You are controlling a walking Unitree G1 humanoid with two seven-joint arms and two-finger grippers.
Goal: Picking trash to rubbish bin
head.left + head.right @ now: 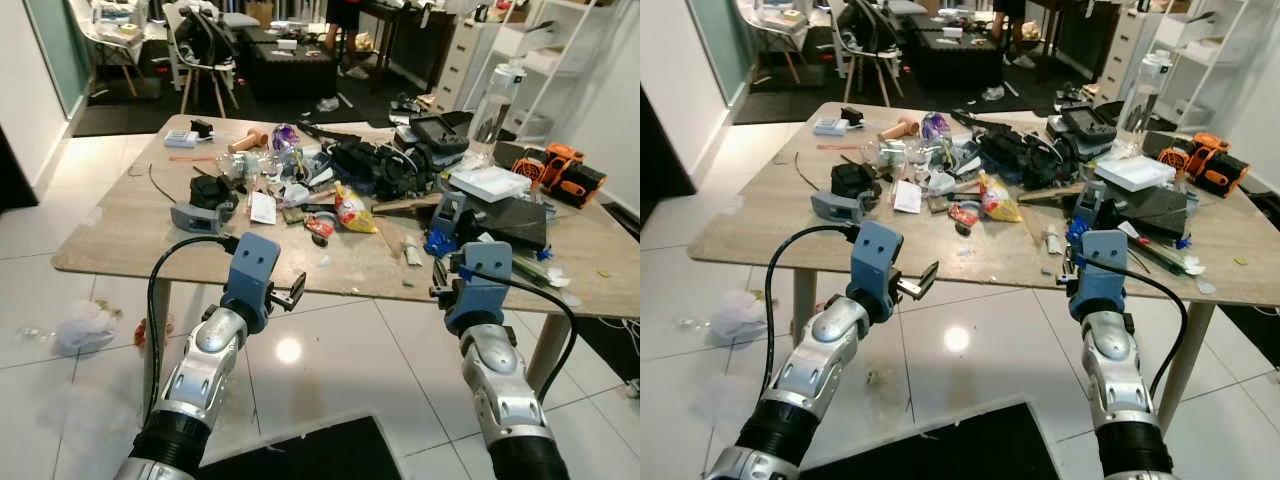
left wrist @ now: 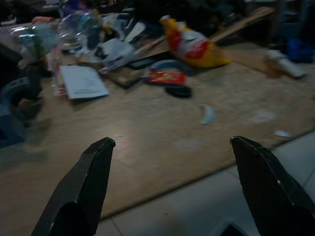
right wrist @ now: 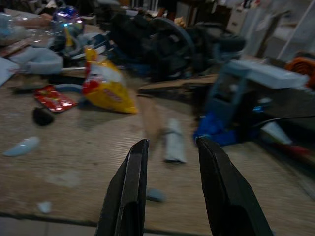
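Trash is scattered over a wooden table [image 1: 120,225]: a yellow snack bag [image 1: 355,212], a red wrapper [image 1: 318,226], a white paper slip [image 1: 262,207] and a small white rolled scrap [image 1: 412,252]. My left gripper [image 1: 290,292] hovers open at the table's near edge, pointing toward the red wrapper [image 2: 166,77] and the snack bag [image 2: 197,46]. My right gripper [image 3: 171,141] is held just short of the near edge, its fingers a narrow gap apart and empty, aimed at the rolled scrap [image 3: 174,140]. A crumpled white piece of trash [image 1: 85,325] lies on the floor to the left.
Black bags [image 1: 380,165], a blue tool [image 1: 445,225], a white box [image 1: 490,182] and an orange tool [image 1: 560,170] crowd the table's right and back. A chair [image 1: 205,50] stands behind the table. A black mat [image 1: 300,455] lies on the tiles near my feet.
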